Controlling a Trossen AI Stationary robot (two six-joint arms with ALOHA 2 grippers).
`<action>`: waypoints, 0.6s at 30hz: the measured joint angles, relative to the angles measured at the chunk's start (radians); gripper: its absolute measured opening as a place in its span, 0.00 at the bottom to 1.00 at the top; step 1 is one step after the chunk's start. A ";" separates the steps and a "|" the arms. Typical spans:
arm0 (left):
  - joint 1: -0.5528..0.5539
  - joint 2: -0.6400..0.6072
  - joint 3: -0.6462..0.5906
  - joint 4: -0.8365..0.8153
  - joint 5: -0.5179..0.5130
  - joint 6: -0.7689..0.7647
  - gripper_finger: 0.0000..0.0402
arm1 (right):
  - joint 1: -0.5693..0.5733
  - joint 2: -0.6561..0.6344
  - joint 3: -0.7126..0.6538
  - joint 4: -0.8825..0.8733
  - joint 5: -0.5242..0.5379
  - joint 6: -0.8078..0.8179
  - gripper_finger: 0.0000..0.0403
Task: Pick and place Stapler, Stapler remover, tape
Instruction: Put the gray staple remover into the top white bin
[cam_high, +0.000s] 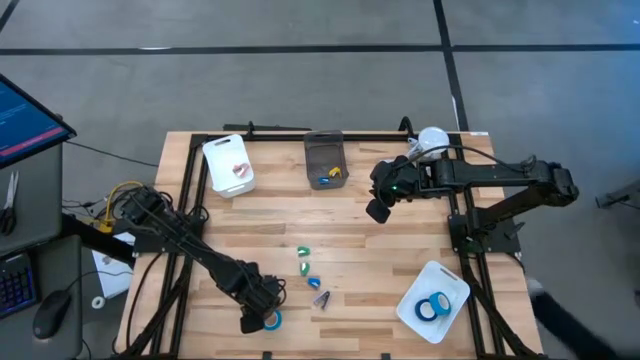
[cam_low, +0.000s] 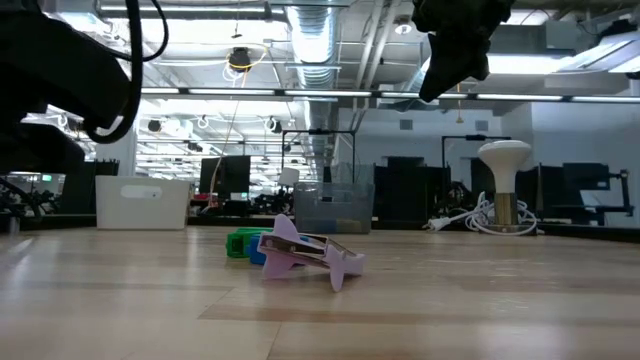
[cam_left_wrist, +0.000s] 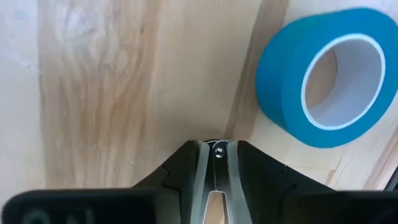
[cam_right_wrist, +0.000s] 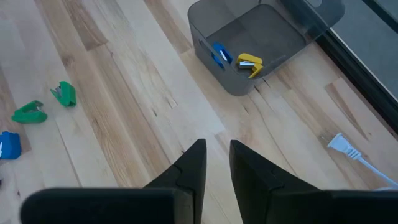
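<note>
My left hand (cam_left_wrist: 214, 149) sits low on the worktop (cam_high: 400, 255), fingers nearly together and empty, the blue tape roll (cam_left_wrist: 329, 74) just beside it. I'd open wider and straddle its rim. My right hand (cam_right_wrist: 216, 163) waits narrow, holding nothing.

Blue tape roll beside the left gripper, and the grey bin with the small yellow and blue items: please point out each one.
blue tape roll (cam_left_wrist: 283, 81), left wrist view, on its blue outer band.
grey bin (cam_right_wrist: 214, 23), right wrist view, on a bare part of its floor.
</note>
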 joint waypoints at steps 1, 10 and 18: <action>0.003 0.000 0.001 0.000 0.000 0.000 0.23 | 0.000 0.000 0.000 0.000 0.000 0.000 0.16; 0.006 0.000 0.001 -0.001 0.000 0.001 0.22 | 0.000 0.000 0.000 0.000 0.000 -0.003 0.16; 0.055 -0.015 0.001 -0.053 -0.001 0.036 0.22 | 0.000 0.000 0.000 0.000 0.001 -0.003 0.16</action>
